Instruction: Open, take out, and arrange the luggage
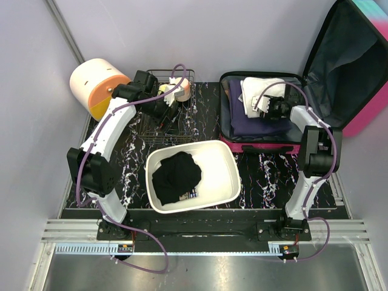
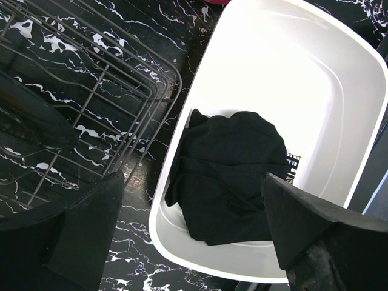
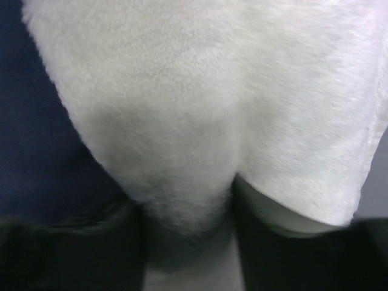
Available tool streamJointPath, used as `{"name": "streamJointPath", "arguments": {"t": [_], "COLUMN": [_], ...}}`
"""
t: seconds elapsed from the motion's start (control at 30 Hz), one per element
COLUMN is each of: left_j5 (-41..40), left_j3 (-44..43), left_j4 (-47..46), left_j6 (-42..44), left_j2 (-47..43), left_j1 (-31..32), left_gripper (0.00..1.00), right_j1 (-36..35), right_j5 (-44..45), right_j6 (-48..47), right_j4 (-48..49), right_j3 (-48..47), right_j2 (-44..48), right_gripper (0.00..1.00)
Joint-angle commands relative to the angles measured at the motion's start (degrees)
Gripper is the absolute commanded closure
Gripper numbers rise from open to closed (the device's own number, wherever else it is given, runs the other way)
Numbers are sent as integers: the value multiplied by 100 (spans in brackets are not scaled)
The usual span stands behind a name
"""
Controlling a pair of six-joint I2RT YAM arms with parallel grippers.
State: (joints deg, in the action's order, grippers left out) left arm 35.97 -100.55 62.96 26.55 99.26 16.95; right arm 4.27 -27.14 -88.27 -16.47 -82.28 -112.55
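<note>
The pink-and-teal suitcase lies open at the back right, lid up against the wall, dark lining showing. Inside lie a navy garment and a white fluffy towel. My right gripper is down in the case, shut on a fold of the white towel, which fills the right wrist view; the navy cloth shows at its left. My left gripper is open and empty over the wire basket, with the white tub seen between its fingers.
A white tub in the middle holds a black garment, which also shows in the left wrist view. A white-and-orange round drawer box stands at the back left. The wire basket holds a small round container.
</note>
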Motion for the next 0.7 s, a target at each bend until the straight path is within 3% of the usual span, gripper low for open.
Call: {"name": "streamJointPath", "arguments": {"t": [0.0,0.07,0.1,0.17,0.4,0.67], "left_j5": [86,95,104,95,217,508], "left_j3": [-272,-263,-263,-245,-193,-228], "left_j4": [-64,-64,-64,-56,-196,-311], "left_j6": [9,-18,-35,-44,-333,-729], "left_j2": [-39,-65,-56,-74,-39,102], "left_j1": [-43,-43,-51,-43,-209,-447], "left_gripper": [1,1,1,1,1,1], "right_j1": [-41,-32,-14,21,74,56], "right_j5": [33,-2,-28,-142,-1055,-1250], "right_j6": [449,652,836,1109,2479,3931], "right_j4": [-14,-189,-268,-611,-2017,-2825], "right_j3": [-472,-578,-709,-920,-2168,-2538], "right_j2": [66,198,259,313,506,717], "right_gripper": [55,68,83,99,100,100]}}
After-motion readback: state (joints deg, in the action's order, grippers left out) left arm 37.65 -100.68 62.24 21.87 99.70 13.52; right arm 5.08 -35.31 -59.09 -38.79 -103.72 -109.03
